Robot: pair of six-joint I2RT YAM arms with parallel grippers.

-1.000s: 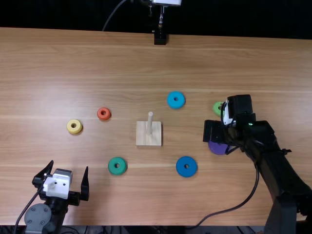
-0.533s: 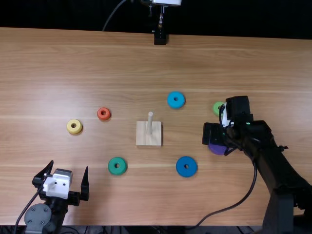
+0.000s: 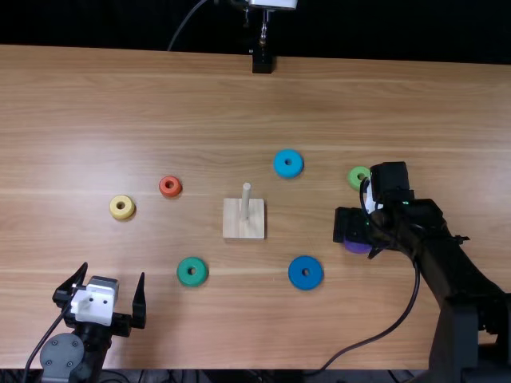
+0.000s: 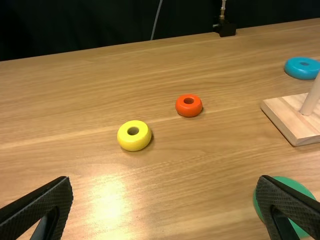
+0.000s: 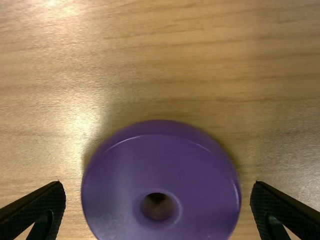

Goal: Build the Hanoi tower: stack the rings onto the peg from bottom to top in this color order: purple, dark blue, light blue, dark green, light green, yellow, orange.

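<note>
Since purple must lie at the bottom of the tower, the right hand (image 5: 158, 185) hangs over the purple ring (image 5: 117, 187), its fingers apart, presumably so they can drop on either side and grip the rim. That ring lies flat on the table (image 3: 160, 96), right of the wooden base (image 3: 231, 227), whose peg (image 3: 246, 201) is bare. The dark blue ring (image 3: 295, 273), next in order, lies near and right of the base; light blue (image 3: 279, 163) and light green (image 3: 354, 177) lie farther off, and dark green (image 3: 184, 273) lies near and left. Yellow (image 3: 114, 209) and orange (image 3: 163, 188) (the last two needed) sit on the left, handy for the left hand (image 3: 114, 270), which is spread and empty.
</note>
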